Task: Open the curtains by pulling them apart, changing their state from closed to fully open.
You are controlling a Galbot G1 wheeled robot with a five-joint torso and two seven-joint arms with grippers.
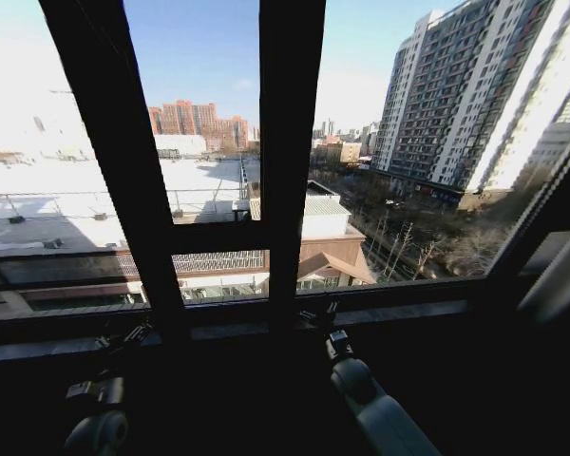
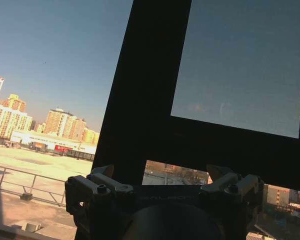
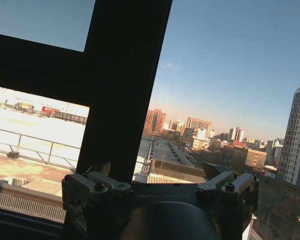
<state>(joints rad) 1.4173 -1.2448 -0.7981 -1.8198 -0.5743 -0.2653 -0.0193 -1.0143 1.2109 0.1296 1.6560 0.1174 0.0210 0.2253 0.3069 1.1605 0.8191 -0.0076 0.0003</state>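
Both arms raised low before the dark central window upright point(image 1: 290, 142), just above the dark sill point(image 1: 408, 313). Left gripper point(image 2: 162, 172) left of that upright, right gripper point(image 3: 157, 170) just right of its foot, fingers on each spread wide and holding nothing. No fabric across the panes either side of the upright, only city rooftops, tower blocks and clear sky beyond the glass. Far right of the upright, at the window's edge, a pale grey slanting strip point(image 1: 559, 275), probably the sheer white curtains bunched aside, though too dim to say for certain. Judged from this: pulling-apart step done or nearly done, the window reading as open. Next move, if any, likely a check of the edges and a push of leftover fabric outward, away from the upright.
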